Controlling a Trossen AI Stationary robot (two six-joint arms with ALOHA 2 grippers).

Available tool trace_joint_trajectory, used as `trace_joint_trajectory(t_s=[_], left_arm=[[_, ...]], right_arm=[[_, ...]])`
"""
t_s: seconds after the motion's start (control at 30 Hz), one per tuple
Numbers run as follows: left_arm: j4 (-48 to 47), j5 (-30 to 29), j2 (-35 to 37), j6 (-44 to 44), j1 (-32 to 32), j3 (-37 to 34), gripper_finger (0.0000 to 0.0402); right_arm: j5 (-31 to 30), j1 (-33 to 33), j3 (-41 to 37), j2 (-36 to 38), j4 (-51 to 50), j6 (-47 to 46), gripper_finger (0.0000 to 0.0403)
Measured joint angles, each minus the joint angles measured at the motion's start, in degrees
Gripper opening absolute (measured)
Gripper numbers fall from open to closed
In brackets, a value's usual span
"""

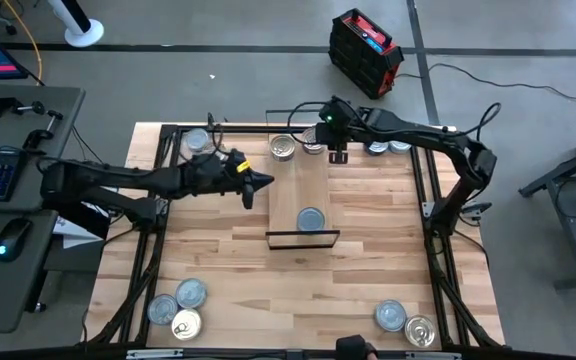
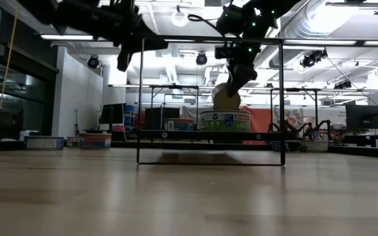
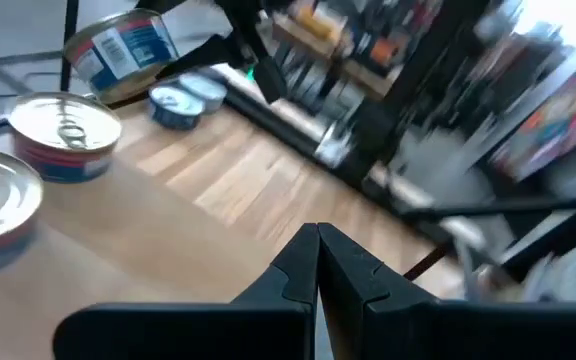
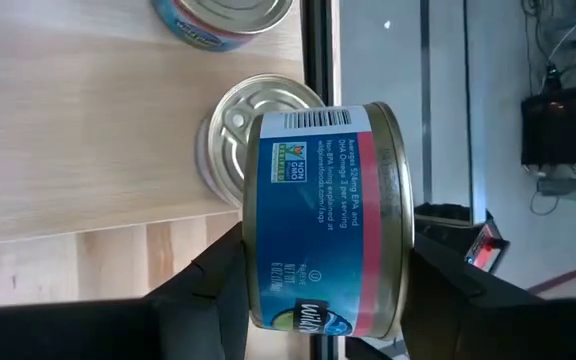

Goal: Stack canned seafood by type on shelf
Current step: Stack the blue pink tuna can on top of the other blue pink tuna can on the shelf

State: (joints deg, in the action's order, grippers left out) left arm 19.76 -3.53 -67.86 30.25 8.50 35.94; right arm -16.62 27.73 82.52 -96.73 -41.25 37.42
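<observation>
right gripper (image 4: 318, 290) | clamps tin (image 4: 323, 215) | blue label, red band

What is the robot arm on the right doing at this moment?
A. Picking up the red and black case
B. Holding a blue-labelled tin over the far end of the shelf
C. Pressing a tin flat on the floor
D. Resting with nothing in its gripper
B: the right gripper clamps a blue-labelled tin by its flat ends, tipped on edge above another tin on the shelf.
</observation>
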Motion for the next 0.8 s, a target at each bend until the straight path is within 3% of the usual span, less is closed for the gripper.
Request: trace_joint_trajectory(t_s=[0.07,0.33,0.8], left_arm=[[4.23,1.32,-0.02,1.92,0.64,-2.66,0.0000],[5.93,5.23,1.91,-0.21,2.93,-3.58,0.0000],[4.88,8.98,16.31,-5.98,10.35,-3.58,0.0000]], right_arm=[[-1.35,-0.04,0.00,-0.56,0.44,-0.01,0.0165],[-7.23,-0.93,0.00,-4.70,6.07,1.60,0.0165],[-12.66,-3.91,-0.04,-8.39,10.57,3.55,0.0200]])
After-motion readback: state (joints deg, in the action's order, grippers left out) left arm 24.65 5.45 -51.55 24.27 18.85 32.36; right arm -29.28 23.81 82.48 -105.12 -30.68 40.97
